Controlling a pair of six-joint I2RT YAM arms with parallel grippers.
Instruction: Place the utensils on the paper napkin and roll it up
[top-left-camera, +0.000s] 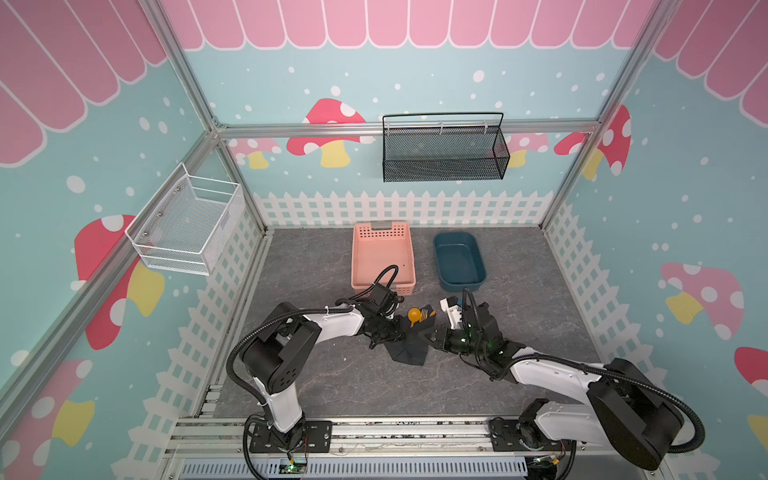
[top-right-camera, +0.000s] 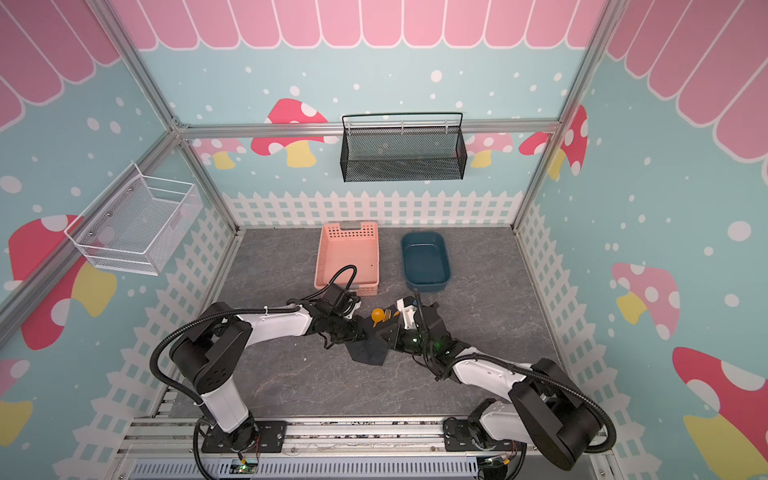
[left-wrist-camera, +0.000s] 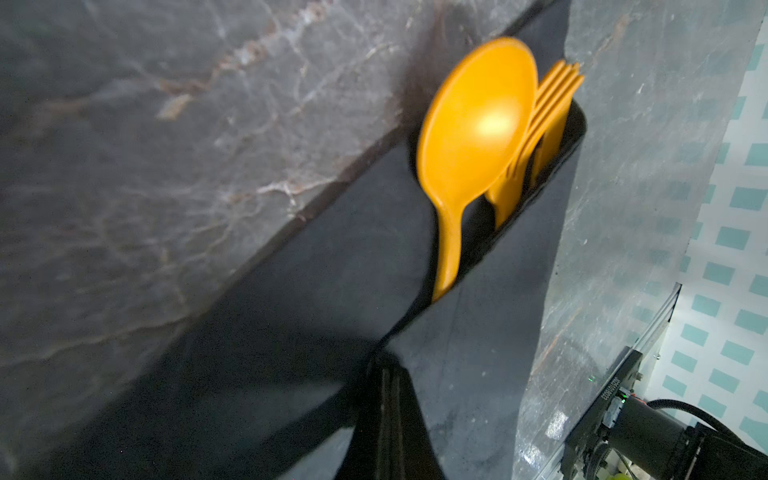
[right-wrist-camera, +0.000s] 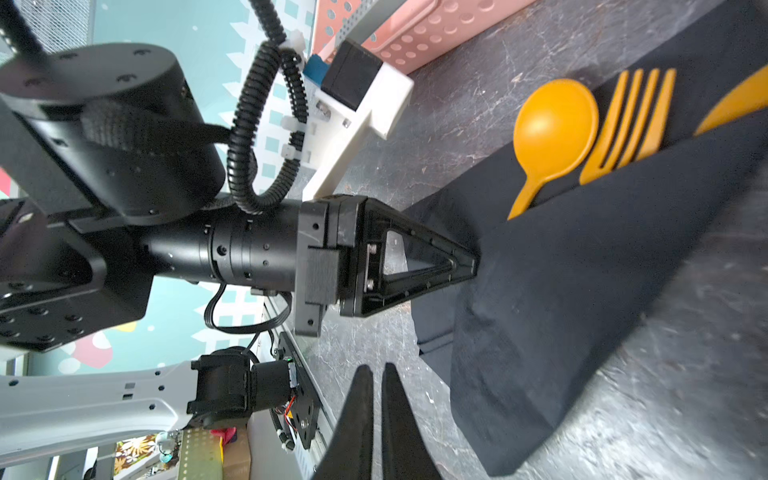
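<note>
At the middle of the tabletop (top-left-camera: 332, 382) the napkin (right-wrist-camera: 582, 291) lies folded over the utensils (right-wrist-camera: 552, 129), heads toward the far edge, long axis far-to-near; the left gripper (right-wrist-camera: 475, 262), fingers pressed together, seems to pinch its fold; the right gripper (right-wrist-camera: 377, 368), closed and empty, sits just beside.

Evenly bright top views; wrist views blur, perhaps motion, glare on spoon (left-wrist-camera: 490, 124).

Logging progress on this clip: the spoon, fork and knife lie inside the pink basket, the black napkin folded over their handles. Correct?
Not inside: the right wrist view shows the spoon, fork and knife on the table, outside the pink basket, the black napkin folded over their handles.
</note>
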